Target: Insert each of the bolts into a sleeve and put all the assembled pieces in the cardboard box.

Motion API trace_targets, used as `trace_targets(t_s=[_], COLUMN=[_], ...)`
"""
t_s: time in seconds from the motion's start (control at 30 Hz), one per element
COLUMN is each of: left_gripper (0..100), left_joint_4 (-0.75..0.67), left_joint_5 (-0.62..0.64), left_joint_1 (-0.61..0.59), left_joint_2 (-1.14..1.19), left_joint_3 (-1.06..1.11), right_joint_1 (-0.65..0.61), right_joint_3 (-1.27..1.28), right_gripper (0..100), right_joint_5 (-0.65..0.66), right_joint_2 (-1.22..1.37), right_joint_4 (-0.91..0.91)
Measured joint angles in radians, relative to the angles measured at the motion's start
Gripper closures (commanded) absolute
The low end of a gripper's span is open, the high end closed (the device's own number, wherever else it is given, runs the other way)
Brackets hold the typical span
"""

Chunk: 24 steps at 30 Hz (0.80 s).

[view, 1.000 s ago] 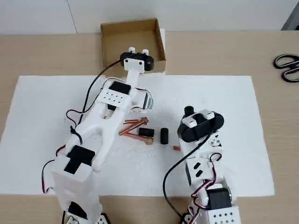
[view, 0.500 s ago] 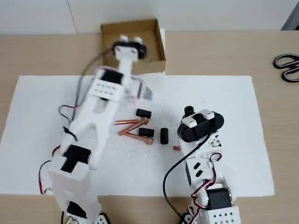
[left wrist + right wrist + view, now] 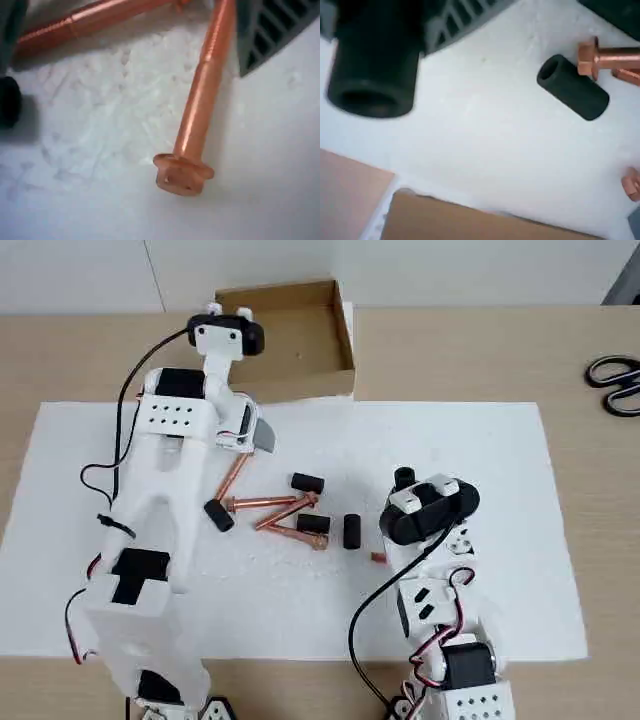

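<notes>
My left arm has swung aside from the open brown cardboard box (image 3: 343,335). Its tool (image 3: 253,433), spread, now hangs over a smooth copper-coloured flanged bolt (image 3: 199,105) lying on the arms' side of that box, so I judge a pickup comes next. The right tool (image 3: 407,483), farther from the box, pinches a matte black tubular sleeve (image 3: 370,70).
</notes>
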Motion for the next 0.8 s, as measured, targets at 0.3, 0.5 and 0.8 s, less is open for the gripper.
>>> trace_targets(t_s=[0.3,0.5,0.8], left_gripper=[72,72,72], left_joint_4=[0.003,0.003,0.089], left_joint_5=[-0.035,-0.048,-0.066], left_joint_1=[-0.018,-0.021,-0.092], left_joint_2=[0.198,0.322,0.479], left_joint_3=[-0.08,-0.239,-0.456], right_joint_1=[0.0,0.0,0.0], right_joint_3=[0.0,0.0,0.0], right_gripper=[99.4,99.4,99.4], right_joint_5=[0.0,0.0,0.0], right_joint_2=[0.0,0.0,0.0], right_joint_4=[0.0,0.0,0.0])
